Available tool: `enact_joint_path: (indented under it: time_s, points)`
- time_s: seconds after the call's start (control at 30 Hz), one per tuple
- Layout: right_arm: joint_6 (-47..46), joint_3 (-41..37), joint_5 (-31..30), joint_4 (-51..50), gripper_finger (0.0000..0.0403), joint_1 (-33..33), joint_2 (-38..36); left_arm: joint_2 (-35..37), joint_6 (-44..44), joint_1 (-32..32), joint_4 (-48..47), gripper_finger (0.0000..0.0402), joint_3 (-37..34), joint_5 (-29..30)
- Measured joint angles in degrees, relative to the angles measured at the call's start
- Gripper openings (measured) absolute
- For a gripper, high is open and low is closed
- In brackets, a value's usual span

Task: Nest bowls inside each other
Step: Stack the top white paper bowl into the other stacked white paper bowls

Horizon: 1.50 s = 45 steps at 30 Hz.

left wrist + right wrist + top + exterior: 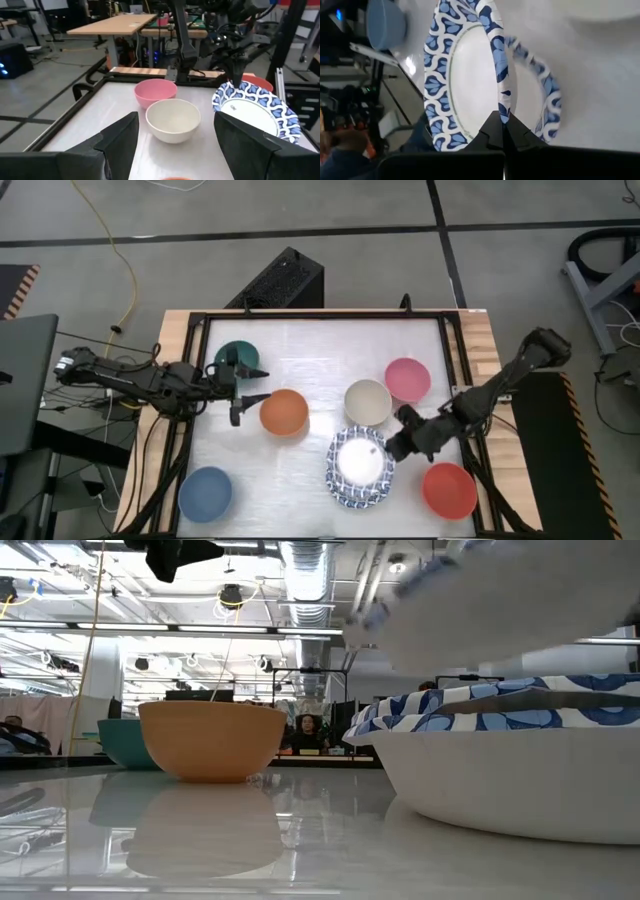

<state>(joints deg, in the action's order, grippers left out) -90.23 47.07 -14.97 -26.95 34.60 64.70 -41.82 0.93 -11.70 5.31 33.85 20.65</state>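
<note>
Six plain round bowls sit singly on the glossy white table (300, 480): blue bowl (205, 493) at the near left corner, red bowl (449, 490) at the near right, orange bowl (284, 412) and cream bowl (367, 402) mid-table, pink bowl (407, 379) and green bowl (238, 359) farther back. The blue-patterned bowls (359, 466) overlap near the near edge; the right wrist view shows two scalloped rims, the right tool (503, 129) pinched shut on the upper rim. The left tool (247, 388) hangs open between green and orange. The low view shows people beyond.
</note>
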Motion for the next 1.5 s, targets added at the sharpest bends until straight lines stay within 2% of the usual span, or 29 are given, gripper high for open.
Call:
enact_joint_path:
  time_s: [0.2, 0.37, 0.7, 0.93, 1.27, 1.5]
  points:
    - [-2.0, 0.0, -4.3, 2.8, 0.0001, 2.5, 4.4, 0.0, 0.9, -1.4, -0.4, 0.0250, 0.0, 0.0]
    - [-3.0, 0.0, -4.6, 3.6, 0.0001, 3.5, 6.9, 0.0, 0.9, -1.9, -0.4, 0.0250, 0.0, 0.0]
    - [-8.9, -1.8, -9.1, 5.7, 0.0001, 7.3, 7.7, 0.0, 0.9, -2.3, -1.4, 0.0250, 0.0, 0.2]
    - [-10.3, -4.8, -9.1, 10.1, 0.0001, 7.8, 7.8, 0.0, 1.3, -2.3, -2.1, 0.0250, 0.0, 0.2]
    - [-9.8, -5.1, -7.5, 9.8, 0.0009, 7.9, 7.7, 0.0, 1.3, -2.3, -2.1, 0.0250, 0.0, 0.3]
    - [-7.4, -5.1, -5.9, 9.4, 0.0039, 8.0, 7.7, 0.0, 1.4, -2.3, -2.7, 0.0250, 0.0, 0.3]
